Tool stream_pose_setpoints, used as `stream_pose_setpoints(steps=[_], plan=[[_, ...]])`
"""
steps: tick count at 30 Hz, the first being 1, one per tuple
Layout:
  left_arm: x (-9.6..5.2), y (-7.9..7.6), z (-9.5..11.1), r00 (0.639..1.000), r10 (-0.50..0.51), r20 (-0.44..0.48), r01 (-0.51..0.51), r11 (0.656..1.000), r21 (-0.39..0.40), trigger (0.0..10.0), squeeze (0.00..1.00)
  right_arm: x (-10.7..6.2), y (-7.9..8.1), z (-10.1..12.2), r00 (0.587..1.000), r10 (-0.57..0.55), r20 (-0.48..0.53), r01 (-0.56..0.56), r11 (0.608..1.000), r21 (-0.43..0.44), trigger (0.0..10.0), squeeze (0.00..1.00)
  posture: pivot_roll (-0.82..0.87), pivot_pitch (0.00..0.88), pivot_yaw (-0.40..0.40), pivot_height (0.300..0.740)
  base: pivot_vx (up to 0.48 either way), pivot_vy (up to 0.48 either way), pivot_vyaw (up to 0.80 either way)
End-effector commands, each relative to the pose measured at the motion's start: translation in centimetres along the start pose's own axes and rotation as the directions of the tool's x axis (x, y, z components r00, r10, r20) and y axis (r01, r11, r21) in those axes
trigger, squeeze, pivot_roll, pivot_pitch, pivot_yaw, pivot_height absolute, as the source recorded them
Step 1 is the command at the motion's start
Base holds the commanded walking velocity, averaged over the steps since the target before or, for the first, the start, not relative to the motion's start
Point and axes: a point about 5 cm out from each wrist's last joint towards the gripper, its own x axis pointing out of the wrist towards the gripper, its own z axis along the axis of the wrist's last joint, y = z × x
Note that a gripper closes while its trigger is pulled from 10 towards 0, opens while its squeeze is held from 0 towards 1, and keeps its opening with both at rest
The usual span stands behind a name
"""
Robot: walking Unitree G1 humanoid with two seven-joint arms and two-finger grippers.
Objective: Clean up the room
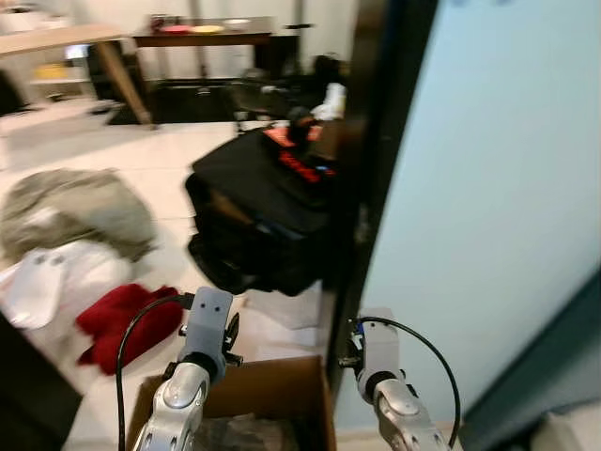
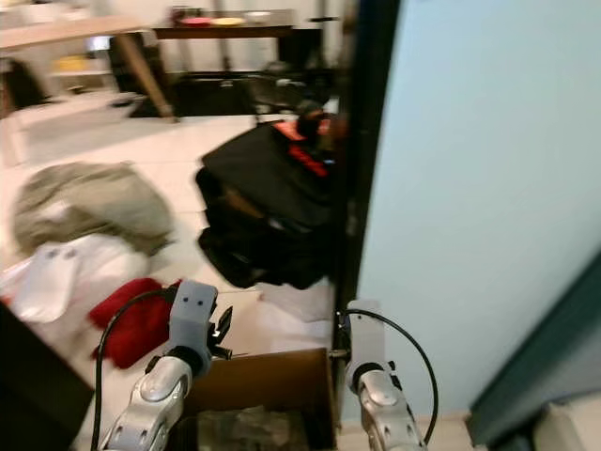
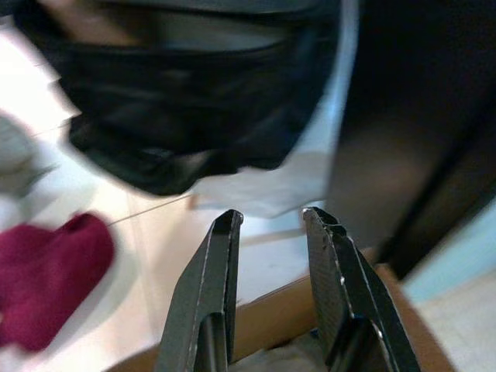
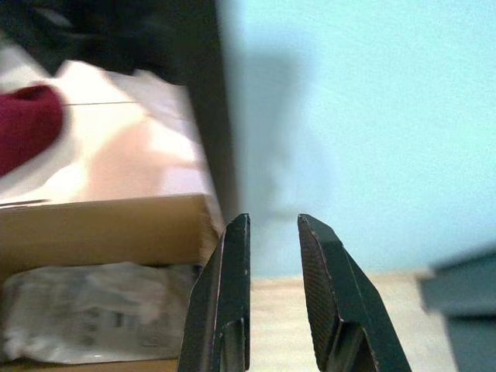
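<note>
Room floor (image 1: 178, 155): pale tile, littered. Pale blue wall panel (image 1: 488, 188) on robot's right, dark vertical post (image 1: 376, 141) along its edge. Wooden tables (image 1: 202, 36) and dark furniture at far side, blurred.

Black bag (image 1: 258, 211) on the floor against the post, slumped; red lettering (image 1: 302, 167) on its top, too blurred to read. White item (image 1: 331, 101) just behind the bag. Grey-green cloth heap (image 1: 75, 209) well to the left of the bag. White fabric (image 1: 52, 282) just in front of that heap, touching it. Red cloth (image 1: 127, 321) beside the white fabric, near the box. White sheet (image 1: 286, 305) flat on the tile below the bag.

Cardboard box (image 1: 272, 390) at robot's feet, open-topped, beside the post; crumpled clear plastic with faint print (image 4: 93, 310) inside, print illegible.

Left gripper (image 3: 267, 225) above box's far rim, fingers parted, nothing between them. Right gripper (image 4: 273, 229) beside box's corner, facing the blue wall, fingers apart, empty.
</note>
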Motion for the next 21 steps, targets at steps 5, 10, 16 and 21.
stream_pose_setpoints(steps=[5,10,16,21], plan=[[-1.9,0.3,-3.8,0.989,-0.040,-0.144,0.043,0.999,0.018,10.0,0.00,-0.5,-0.9,-3.0,0.986,-0.064,-0.152,0.054,0.996,-0.067,10.0,0.00,0.00,0.061,0.007,0.740,0.000,0.000,-0.80],[-2.9,0.2,-5.5,0.976,-0.059,-0.211,0.063,0.998,0.014,10.0,0.00,-0.9,-2.0,-3.8,0.978,-0.111,-0.177,0.100,0.993,-0.067,10.0,0.00,0.00,0.063,0.007,0.740,0.000,0.000,-0.80],[-3.6,-0.1,-6.5,0.968,-0.075,-0.241,0.091,0.994,0.056,10.0,0.00,-1.2,-2.7,-3.8,0.981,-0.141,-0.133,0.133,0.989,-0.068,10.0,0.00,-0.01,0.064,0.006,0.740,0.000,0.000,-0.80],[-3.6,0.1,-6.7,0.972,-0.042,-0.232,0.047,0.999,0.014,10.0,0.00,-1.4,-3.0,-4.0,0.981,-0.154,-0.116,0.148,0.987,-0.060,10.0,0.00,-0.01,0.063,0.005,0.740,0.000,0.000,-0.80]])
